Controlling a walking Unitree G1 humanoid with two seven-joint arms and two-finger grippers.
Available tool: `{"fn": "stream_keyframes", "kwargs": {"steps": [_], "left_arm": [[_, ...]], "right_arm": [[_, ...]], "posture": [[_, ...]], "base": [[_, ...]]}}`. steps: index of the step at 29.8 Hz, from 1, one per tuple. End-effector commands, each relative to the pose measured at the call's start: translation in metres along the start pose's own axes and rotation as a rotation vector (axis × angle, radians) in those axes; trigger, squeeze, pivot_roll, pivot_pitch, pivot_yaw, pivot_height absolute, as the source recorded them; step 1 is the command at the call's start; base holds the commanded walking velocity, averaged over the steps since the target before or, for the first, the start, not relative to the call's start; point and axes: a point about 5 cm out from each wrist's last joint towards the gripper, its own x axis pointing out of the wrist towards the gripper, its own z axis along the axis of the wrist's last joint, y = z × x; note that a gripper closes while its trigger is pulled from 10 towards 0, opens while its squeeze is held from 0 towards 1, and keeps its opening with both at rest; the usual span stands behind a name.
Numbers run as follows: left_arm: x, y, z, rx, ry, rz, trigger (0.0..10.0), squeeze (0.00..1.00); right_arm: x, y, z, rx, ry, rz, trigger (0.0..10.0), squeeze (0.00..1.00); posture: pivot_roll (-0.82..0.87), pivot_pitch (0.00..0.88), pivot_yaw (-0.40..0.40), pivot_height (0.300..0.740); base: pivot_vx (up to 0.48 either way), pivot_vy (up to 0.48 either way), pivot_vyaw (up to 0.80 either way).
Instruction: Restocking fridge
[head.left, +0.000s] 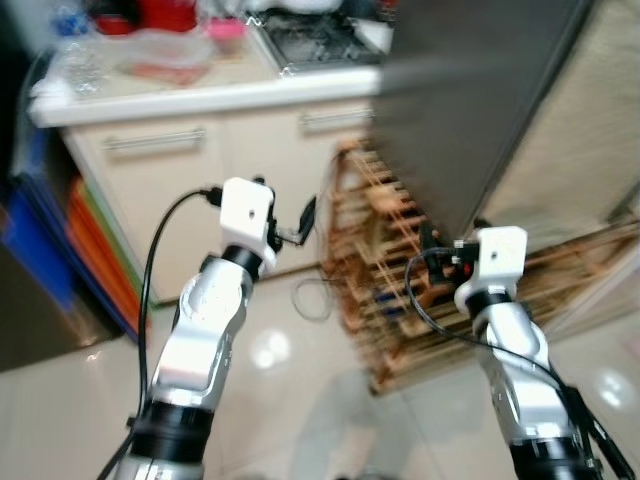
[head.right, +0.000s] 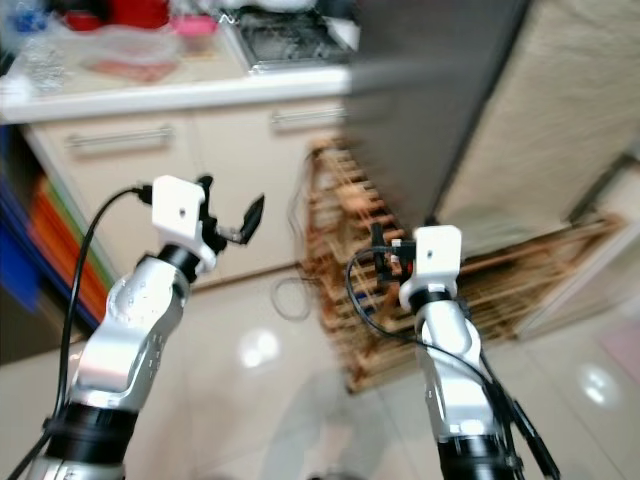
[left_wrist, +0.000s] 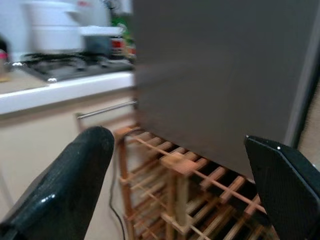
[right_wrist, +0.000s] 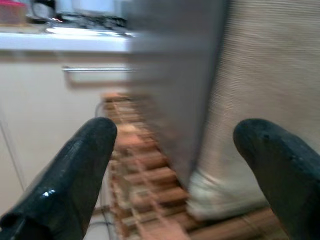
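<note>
Both arms are raised before the dark fridge (head.left: 470, 110) (its door closed). The left gripper (left_wrist: 175, 175) gapes wide and empty, the fridge ahead of its fingertips above a wooden rack (head.left: 385, 270). The right gripper (right_wrist: 185, 165) is likewise spread wide, holding nothing, beside the fridge's edge.

Tall dark grey fridge (head.left: 470, 110) with a flat matte door, shut, upright, blurred, standing just beside the white-topped counter's end, its base on top of a slatted wooden rack on the floor
</note>
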Motion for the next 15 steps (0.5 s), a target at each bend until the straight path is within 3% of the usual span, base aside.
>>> {"fn": "stream_keyframes", "kwargs": {"steps": [1, 15], "left_arm": [[0.0037, -0.0005, 0.0051, 0.000, -0.015, -0.004, 10.0, 0.00], [0.0100, 0.0035, 0.0040, 0.039, 0.007, -0.013, 10.0, 0.00]], "right_arm": [[0.0002, -0.0015, 0.0019, -0.013, -0.005, -0.005, 10.0, 0.00], [-0.0038, -0.0029, -0.0007, -0.028, -0.001, -0.022, 10.0, 0.00]], "posture": [[-0.05, 0.000, 0.014, 0.740], [-0.07, 0.000, 0.033, 0.740]], "base": [[0.000, 0.000, -0.53], [0.000, 0.000, -0.54]]}}
